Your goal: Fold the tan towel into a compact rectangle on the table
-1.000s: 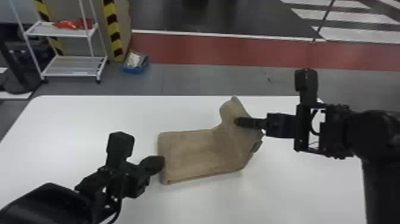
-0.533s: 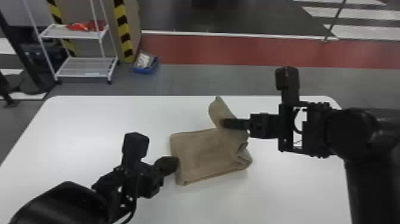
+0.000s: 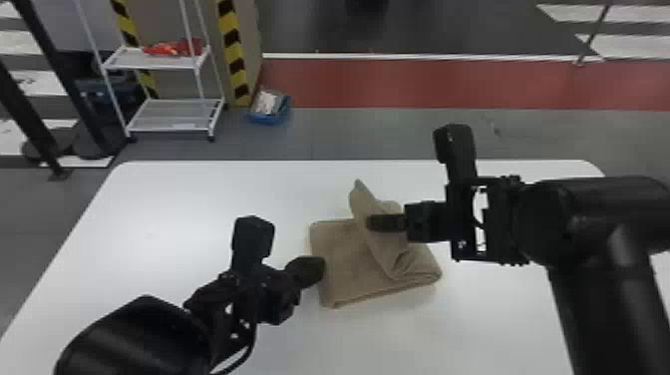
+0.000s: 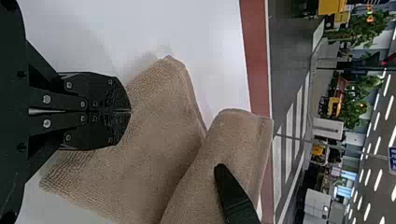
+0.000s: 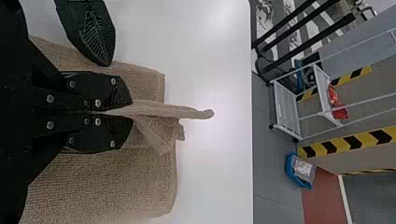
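One tan towel (image 3: 344, 274) lies on one white tabletop (image 3: 199, 199), with two grippers at it, each having two fingers. The left gripper (image 3: 320, 268) has its pair together, tips against the towel's left edge; in the left wrist view the two black fingers (image 4: 100, 93) meet along a seam with cloth beside and past their tips. The right gripper (image 3: 370, 223) has both its fingers clamped on one raised flap (image 3: 360, 199) of the towel, which stands up past their tips. The folded part spreads below these fingers, reaching left to the other pair and, on the near side, out to the right under the wrist. Beyond the left fingers and farther left, off the tabletop, stands one white rack (image 3: 174, 59) with two shelves showing, one red item (image 3: 174, 48) on the upper. One blue bin (image 3: 271, 119) sits on the floor right of the rack.
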`<state>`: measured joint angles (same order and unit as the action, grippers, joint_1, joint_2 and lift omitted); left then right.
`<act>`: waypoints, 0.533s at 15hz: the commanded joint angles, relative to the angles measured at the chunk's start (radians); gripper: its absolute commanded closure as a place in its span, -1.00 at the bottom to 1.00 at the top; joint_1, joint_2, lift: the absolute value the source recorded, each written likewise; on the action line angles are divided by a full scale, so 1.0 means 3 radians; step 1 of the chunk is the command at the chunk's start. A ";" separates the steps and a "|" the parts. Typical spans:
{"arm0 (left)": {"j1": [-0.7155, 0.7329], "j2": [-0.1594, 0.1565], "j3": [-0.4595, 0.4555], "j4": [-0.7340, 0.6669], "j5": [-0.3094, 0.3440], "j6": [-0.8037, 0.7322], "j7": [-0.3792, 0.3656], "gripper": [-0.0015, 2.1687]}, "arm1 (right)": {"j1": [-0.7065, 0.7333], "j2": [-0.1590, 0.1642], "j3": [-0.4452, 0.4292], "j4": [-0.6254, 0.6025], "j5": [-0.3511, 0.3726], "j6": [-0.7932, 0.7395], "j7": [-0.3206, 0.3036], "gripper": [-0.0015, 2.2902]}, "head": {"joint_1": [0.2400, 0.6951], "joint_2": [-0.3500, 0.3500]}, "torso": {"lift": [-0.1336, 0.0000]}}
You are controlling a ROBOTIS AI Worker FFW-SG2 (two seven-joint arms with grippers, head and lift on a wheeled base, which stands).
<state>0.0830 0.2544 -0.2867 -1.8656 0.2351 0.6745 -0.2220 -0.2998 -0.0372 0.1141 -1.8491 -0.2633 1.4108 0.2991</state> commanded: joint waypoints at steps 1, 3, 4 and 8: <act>0.0000 -0.0004 0.0005 0.0001 0.0004 -0.0001 -0.0002 0.24 | -0.0034 0.0001 0.0106 0.0084 0.0008 -0.0052 -0.0010 0.05 | 1.00 0.05 | -0.85; 0.0000 -0.0009 -0.0001 0.0001 0.0004 -0.0001 -0.0002 0.24 | -0.0049 0.0001 0.0177 0.0135 0.0013 -0.0072 -0.0041 -0.02 | 1.00 0.07 | -0.85; 0.0000 -0.0009 -0.0001 0.0001 0.0004 -0.0001 -0.0002 0.24 | -0.0049 0.0001 0.0218 0.0161 0.0003 -0.0103 -0.0051 -0.32 | 1.00 0.08 | -0.85; 0.0030 -0.0004 0.0015 -0.0040 0.0004 -0.0001 -0.0002 0.24 | 0.0084 -0.0014 0.0172 0.0140 -0.0130 -0.0266 0.0010 -0.99 | 1.00 0.12 | -0.85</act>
<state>0.0886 0.2530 -0.2835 -1.8713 0.2362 0.6743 -0.2224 -0.2929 -0.0388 0.1743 -1.7973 -0.2828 1.3535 0.2988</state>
